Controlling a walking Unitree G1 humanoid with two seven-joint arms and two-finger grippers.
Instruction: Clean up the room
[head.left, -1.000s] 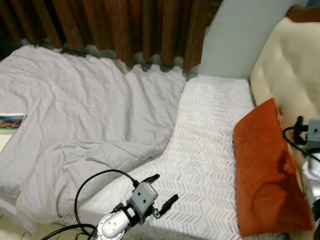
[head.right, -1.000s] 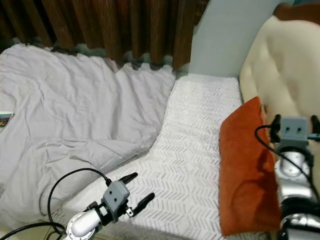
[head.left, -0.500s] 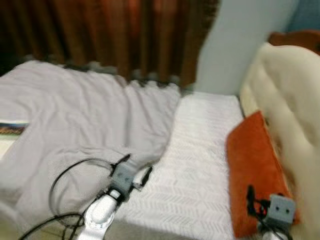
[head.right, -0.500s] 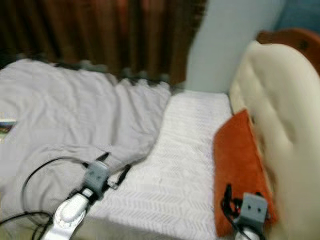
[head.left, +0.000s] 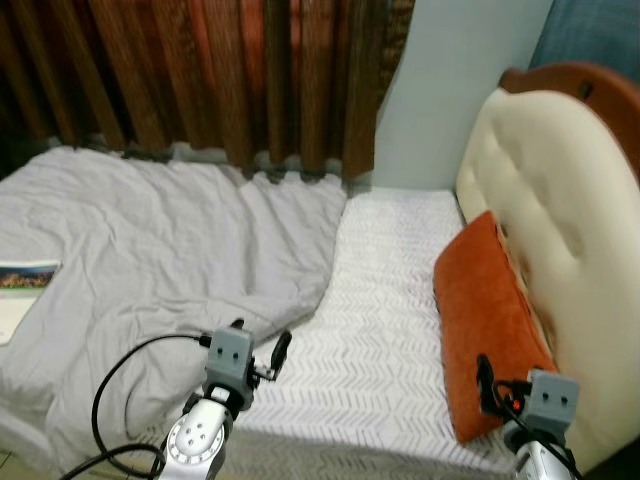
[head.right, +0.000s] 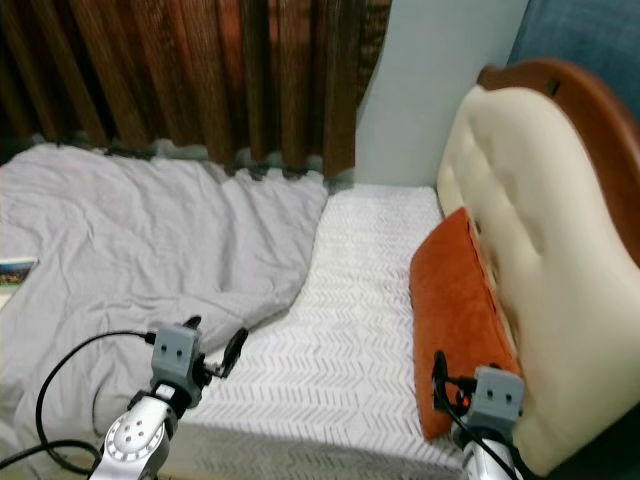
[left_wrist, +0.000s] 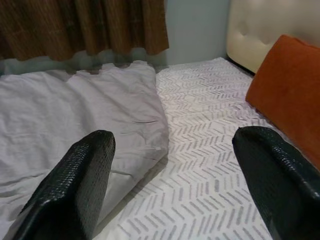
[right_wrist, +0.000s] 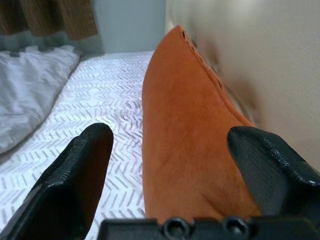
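Left eye view: camera pulled back since a second ago. Left gripper (head.left: 257, 347) fingers wide over blanket (head.left: 150, 250) edge; right gripper (right_wrist: 170, 165) wide facing pillow (head.left: 485, 320) at headboard (head.left: 545, 200). Nothing grabbed.

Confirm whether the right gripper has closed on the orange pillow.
No: the right gripper is open, its fingers spread either side of the orange pillow.

Patterned mattress (head.left: 390, 300) lies open between the rumpled grey sheet (head.left: 150, 260) and the orange pillow (head.left: 485, 320) against the headboard (head.left: 545, 200)
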